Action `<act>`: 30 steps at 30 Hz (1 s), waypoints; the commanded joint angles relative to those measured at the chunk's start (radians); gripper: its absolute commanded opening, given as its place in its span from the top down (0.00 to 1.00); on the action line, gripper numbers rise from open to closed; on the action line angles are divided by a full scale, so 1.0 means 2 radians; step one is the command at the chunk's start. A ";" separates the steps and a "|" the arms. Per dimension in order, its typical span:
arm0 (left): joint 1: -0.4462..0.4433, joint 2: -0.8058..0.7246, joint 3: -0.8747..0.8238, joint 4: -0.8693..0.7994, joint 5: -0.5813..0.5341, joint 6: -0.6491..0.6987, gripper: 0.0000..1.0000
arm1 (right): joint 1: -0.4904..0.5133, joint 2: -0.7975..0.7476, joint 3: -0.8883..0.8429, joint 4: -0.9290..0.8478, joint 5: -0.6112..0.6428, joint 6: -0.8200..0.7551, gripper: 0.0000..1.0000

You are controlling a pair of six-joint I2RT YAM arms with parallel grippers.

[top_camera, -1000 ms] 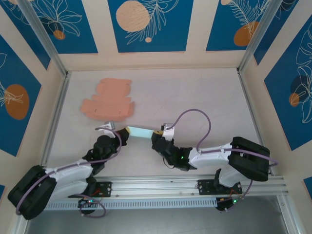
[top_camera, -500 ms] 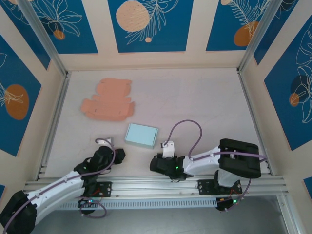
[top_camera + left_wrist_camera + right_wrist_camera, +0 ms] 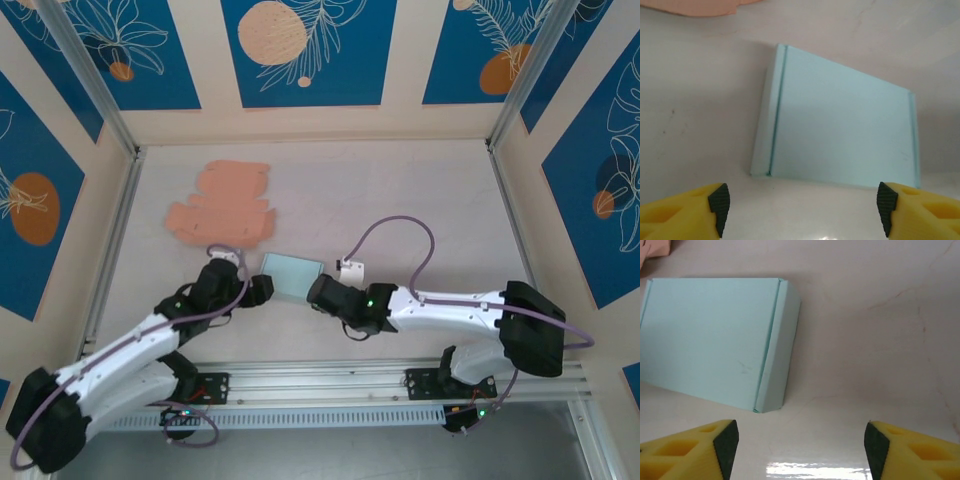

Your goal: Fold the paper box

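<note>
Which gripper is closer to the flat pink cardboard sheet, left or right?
Left. The left gripper is at the left edge of the blue box, just below the pink cardboard sheet; the right gripper is at the box's right edge.

No writing, label, brand mark or number can be read anywhere in these views. The folded pale blue box (image 3: pixel 840 135) has plain, unprinted faces, and so does the flat orange cardboard sheet (image 3: pixel 222 205). The blue wall panels (image 3: pixel 308 50) carry only drawn white leaves and orange discs, which are decoration rather than signs.
</note>
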 commanded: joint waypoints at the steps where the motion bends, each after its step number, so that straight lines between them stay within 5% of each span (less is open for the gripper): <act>1: 0.027 0.047 0.022 -0.024 0.046 0.071 0.20 | -0.015 0.032 0.016 -0.017 -0.077 0.011 0.24; 7: 0.048 0.099 0.020 0.044 0.098 0.083 0.31 | -0.040 0.101 0.038 0.035 -0.134 -0.013 0.24; 13: 0.047 0.149 0.002 0.130 0.158 0.061 0.45 | -0.081 0.118 0.046 0.059 -0.155 -0.054 0.35; 17: 0.039 0.201 0.015 0.184 0.165 0.049 0.46 | -0.123 0.114 0.046 0.060 -0.166 -0.091 0.38; 30: -0.004 0.471 0.273 0.270 0.165 0.003 0.50 | -0.335 0.094 0.038 0.085 -0.245 -0.220 0.40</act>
